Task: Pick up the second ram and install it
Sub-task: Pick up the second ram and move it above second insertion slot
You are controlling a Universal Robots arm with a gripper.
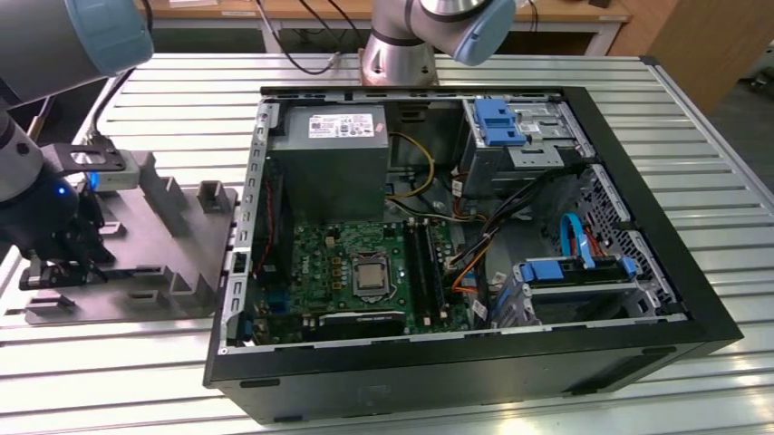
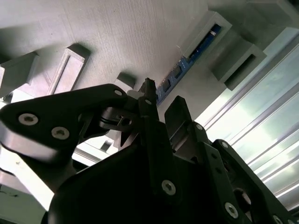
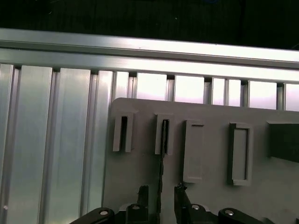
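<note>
The second ram (image 3: 161,163) stands on its edge in a slot of the grey holder (image 1: 169,263). The claw (image 3: 161,192) sits over it, fingers (image 3: 142,191) apart, one on each side. In the exterior view the holder is at nine o'clock from the computer case (image 1: 484,367).

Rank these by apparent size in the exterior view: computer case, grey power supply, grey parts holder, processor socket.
Largest to smallest:
1. computer case
2. grey parts holder, only somewhat bigger than the next
3. grey power supply
4. processor socket
</note>
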